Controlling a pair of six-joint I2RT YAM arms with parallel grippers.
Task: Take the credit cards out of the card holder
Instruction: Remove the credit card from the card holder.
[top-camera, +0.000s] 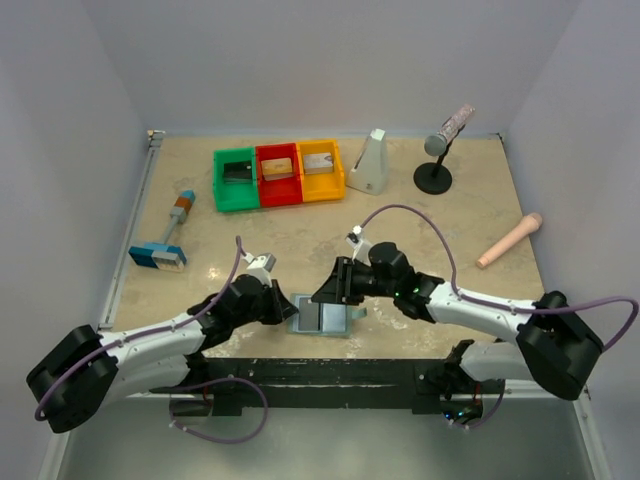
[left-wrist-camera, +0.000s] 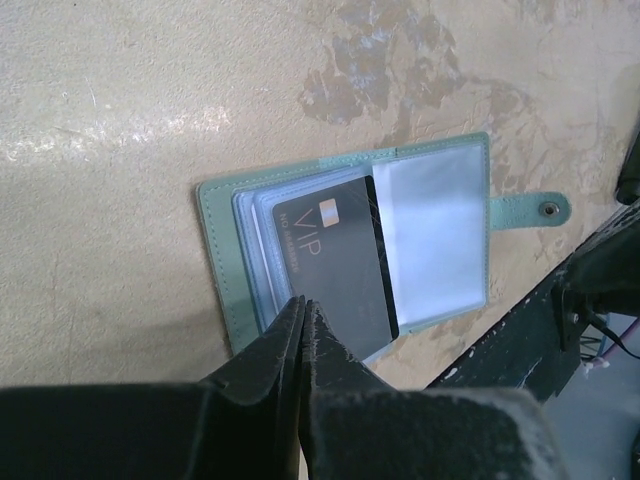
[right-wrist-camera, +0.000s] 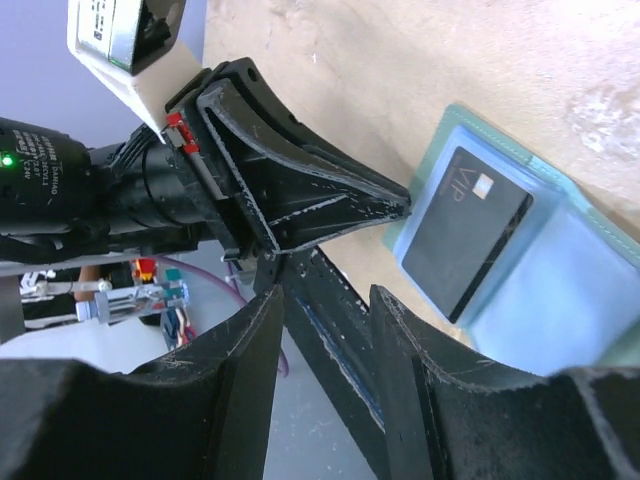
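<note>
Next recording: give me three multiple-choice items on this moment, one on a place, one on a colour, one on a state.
1. Where does the card holder lie? A: table's near edge, between the left gripper and right gripper. B: table's far edge. C: far left corner.
2. What colour is the card showing in it? A: orange. B: silver. C: black.
3. How does the left gripper stand? A: wide open. B: shut. C: out of view.
Key: 1 A, it lies just before the arm bases; 2 C, the card in its pocket is black; 3 B, its fingertips meet at the card's edge.
</note>
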